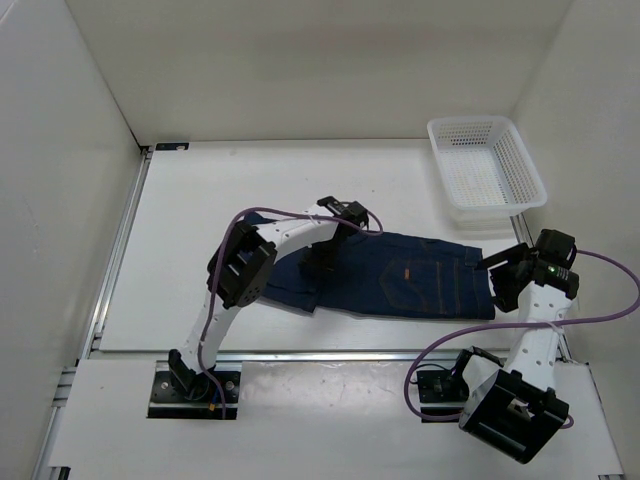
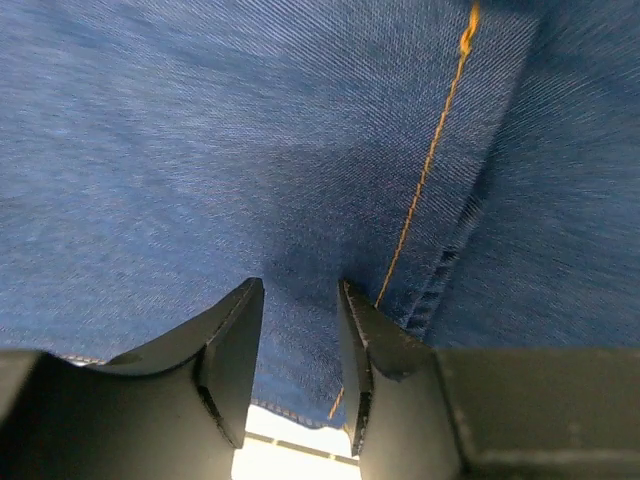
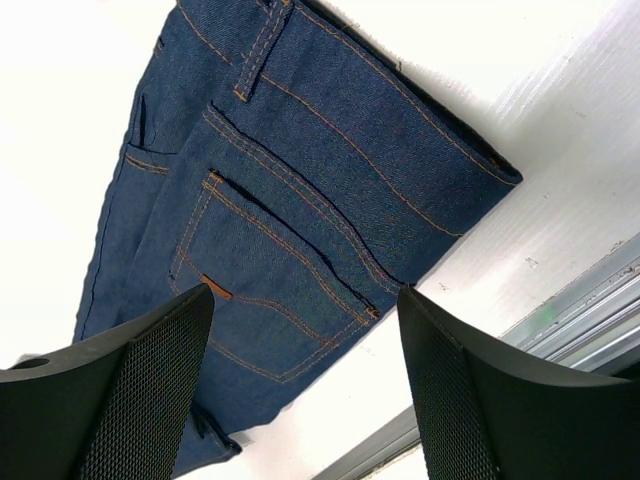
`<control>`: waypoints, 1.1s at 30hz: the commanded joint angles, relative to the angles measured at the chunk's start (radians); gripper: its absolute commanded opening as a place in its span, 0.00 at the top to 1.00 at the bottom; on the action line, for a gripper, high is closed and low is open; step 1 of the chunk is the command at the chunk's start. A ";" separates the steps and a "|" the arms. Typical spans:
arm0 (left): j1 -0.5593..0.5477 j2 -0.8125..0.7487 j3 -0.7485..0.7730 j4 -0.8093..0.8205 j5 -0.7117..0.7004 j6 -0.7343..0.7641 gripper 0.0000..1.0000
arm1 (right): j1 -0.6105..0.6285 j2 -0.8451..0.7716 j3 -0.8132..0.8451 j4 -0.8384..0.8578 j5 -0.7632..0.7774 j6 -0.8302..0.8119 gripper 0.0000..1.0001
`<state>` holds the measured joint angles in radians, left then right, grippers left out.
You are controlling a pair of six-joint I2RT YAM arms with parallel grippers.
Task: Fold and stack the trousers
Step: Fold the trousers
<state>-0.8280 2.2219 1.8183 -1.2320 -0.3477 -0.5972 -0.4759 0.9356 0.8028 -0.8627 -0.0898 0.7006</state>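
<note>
**While the trousers (image 1: 420, 290) lie folded: label and axis**

Where a tan tab (image 3: 218, 291) sits at the back pocket, its writing is too small to read. Trousers lie flat on the table (image 1: 200, 200), long axis left to right, waistband toward the right arm. Right gripper (image 3: 305, 295) hovers over the waistband end, jaws wide apart, holding nothing. Left gripper (image 2: 300, 290) is down on the denim, fingers narrowly apart; whether cloth is pinched cannot be told.

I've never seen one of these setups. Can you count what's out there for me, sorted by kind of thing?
Dark blue jeans: 1
White mesh basket: 1
Robot hands: 2, the left hand and the right hand
Total: 4
</note>
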 commanded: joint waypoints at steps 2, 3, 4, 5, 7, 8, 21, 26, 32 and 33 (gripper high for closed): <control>-0.017 -0.016 -0.016 0.023 0.009 0.027 0.52 | 0.013 -0.004 -0.004 0.027 -0.025 -0.004 0.21; -0.017 -0.016 -0.016 0.034 0.021 0.036 0.52 | 0.013 -0.004 -0.004 0.027 -0.025 -0.004 0.21; -0.017 -0.016 -0.016 0.034 0.021 0.036 0.53 | 0.013 -0.004 -0.004 0.027 -0.025 -0.004 0.21; -0.026 -0.028 -0.016 0.034 0.021 0.027 0.53 | 0.013 0.005 -0.004 0.027 -0.025 -0.004 0.21; -0.026 -0.053 -0.025 0.034 0.021 0.016 0.58 | 0.013 0.005 -0.004 0.027 -0.034 -0.004 0.21; -0.036 -0.080 -0.036 0.034 0.021 0.001 0.63 | 0.013 0.005 -0.004 0.027 -0.034 -0.004 0.21; -0.123 -0.193 -0.146 0.020 0.065 0.011 0.39 | 0.022 0.005 -0.037 0.062 -0.064 -0.004 0.21; -0.134 -0.145 -0.186 0.063 0.063 0.001 0.46 | 0.022 0.005 -0.028 0.062 -0.054 -0.004 0.20; -0.134 -0.171 -0.198 0.061 0.012 -0.049 0.55 | 0.022 0.005 -0.028 0.062 -0.045 -0.004 0.20; -0.134 -0.171 -0.198 0.062 0.012 -0.049 0.55 | 0.022 0.005 -0.028 0.062 -0.045 -0.004 0.20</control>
<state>-0.9630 2.1067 1.6241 -1.1908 -0.3035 -0.6201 -0.4576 0.9409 0.7692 -0.8261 -0.1310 0.7006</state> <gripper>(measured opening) 0.454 0.798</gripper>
